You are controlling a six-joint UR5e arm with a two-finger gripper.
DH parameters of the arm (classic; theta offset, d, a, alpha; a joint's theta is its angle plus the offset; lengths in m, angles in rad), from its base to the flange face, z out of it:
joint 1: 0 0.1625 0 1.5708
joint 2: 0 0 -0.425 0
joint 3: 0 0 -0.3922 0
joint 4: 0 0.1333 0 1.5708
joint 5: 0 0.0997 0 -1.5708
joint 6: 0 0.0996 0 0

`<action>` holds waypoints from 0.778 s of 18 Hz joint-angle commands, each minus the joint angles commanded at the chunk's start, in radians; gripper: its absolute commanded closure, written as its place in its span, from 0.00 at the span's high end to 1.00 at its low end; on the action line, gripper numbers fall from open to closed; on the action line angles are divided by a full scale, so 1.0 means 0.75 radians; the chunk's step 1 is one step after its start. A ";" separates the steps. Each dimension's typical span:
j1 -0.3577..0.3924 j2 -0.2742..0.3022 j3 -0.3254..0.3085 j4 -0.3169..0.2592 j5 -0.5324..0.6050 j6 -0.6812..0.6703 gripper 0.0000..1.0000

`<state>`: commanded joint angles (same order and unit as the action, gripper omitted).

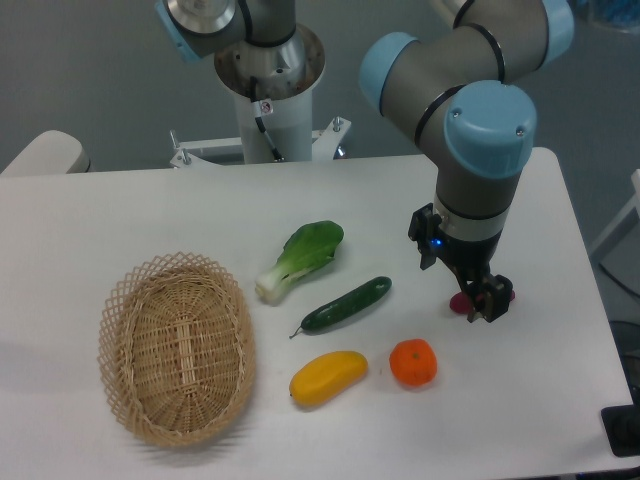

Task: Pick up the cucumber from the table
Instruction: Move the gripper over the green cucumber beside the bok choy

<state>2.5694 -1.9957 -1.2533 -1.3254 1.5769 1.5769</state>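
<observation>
One cucumber (pixel 346 304) lies on the table (pixel 90 215), claw (pixel 484 299) well apart.

Cucumber (pixel 346 304) hemmed by bok choy (pixel 300 259) just above-left and mango (pixel 328 377) below, orange (pixel 413 362) near its lower right, bare table (pixel 100 210) open at its upper right toward the gripper (pixel 480 300), basket (pixel 177 347) well apart left
</observation>
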 joint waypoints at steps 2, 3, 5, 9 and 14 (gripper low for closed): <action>0.002 0.000 0.004 -0.002 -0.006 -0.002 1.00; 0.002 0.000 0.004 -0.002 -0.006 -0.008 1.00; 0.000 0.000 -0.008 -0.002 -0.006 -0.014 1.00; -0.006 0.000 -0.035 0.000 -0.002 -0.026 1.00; -0.027 0.016 -0.167 0.110 -0.002 -0.100 1.00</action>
<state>2.5495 -1.9835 -1.3788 -1.2428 1.5754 1.5018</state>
